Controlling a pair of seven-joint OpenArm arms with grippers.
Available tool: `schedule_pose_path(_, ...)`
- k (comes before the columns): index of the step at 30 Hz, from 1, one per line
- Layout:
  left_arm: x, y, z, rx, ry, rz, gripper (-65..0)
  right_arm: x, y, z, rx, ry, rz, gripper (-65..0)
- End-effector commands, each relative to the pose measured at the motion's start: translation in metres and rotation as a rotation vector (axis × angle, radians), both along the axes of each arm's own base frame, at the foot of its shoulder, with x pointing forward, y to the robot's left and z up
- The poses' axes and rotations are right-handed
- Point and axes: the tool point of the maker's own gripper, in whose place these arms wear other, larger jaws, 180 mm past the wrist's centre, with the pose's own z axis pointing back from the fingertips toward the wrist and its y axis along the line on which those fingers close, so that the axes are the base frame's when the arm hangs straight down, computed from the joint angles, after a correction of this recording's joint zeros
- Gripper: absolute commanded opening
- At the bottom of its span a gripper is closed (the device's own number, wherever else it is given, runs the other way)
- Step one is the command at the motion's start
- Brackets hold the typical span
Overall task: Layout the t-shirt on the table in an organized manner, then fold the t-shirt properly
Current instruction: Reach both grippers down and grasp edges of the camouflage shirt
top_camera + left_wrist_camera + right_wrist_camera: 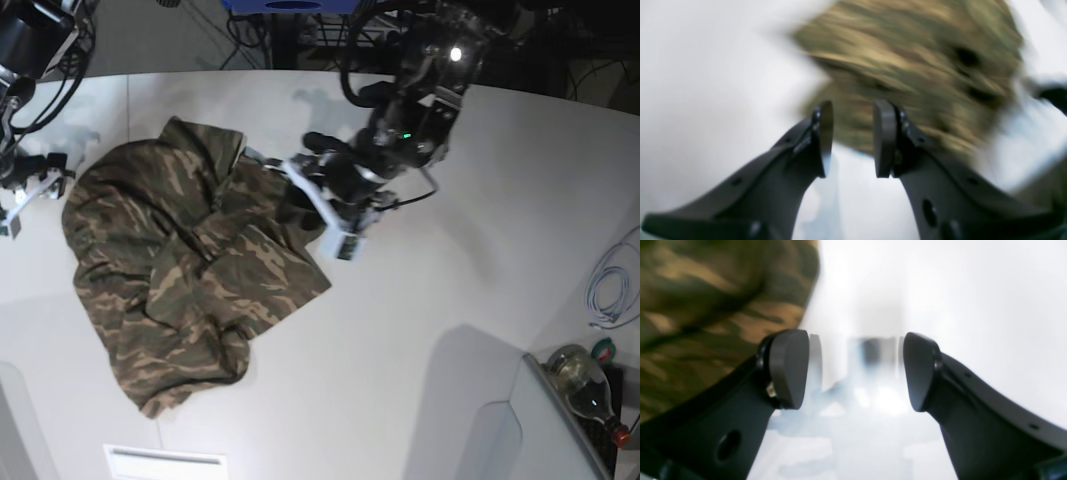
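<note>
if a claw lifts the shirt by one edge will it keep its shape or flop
Probably flops: the shirt lies crumpled in overlapping folds, so it looks soft and limp. It likely drapes and drags rather than lifting whole. On the smooth table it may slide when pushed, bunching rather than moving flat.

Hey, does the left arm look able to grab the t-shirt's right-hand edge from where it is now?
Probably yes: the left gripper is open with nothing between its jaws, right beside the crumpled t-shirt, nothing blocking.
</note>
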Motion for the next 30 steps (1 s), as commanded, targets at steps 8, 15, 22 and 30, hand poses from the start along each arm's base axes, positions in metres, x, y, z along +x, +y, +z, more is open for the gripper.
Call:
schedule_pose_path(8,0.024,0.001,-0.078,0.121,0.142,0.018,-65.0,0.025,0.013,0.011,0.019,-0.094,0.010,-23.1)
schedule_pose_path(15,0.025,0.054,-0.114,0.247,0.216,0.051,-65.0,0.037,0.045,-0.007,0.088,-0.049,0.090,-30.0)
schedule_pose_path(22,0.060,0.162,-0.098,0.314,0.167,0.248,-65.0,0.008,0.048,-0.008,0.063,-0.011,0.167,-63.3)
schedule_pose_path(30,0.108,0.199,-0.027,0.258,-0.024,0.368,-65.0,-0.007,0.051,0.060,-0.129,-0.069,0.237,-64.4)
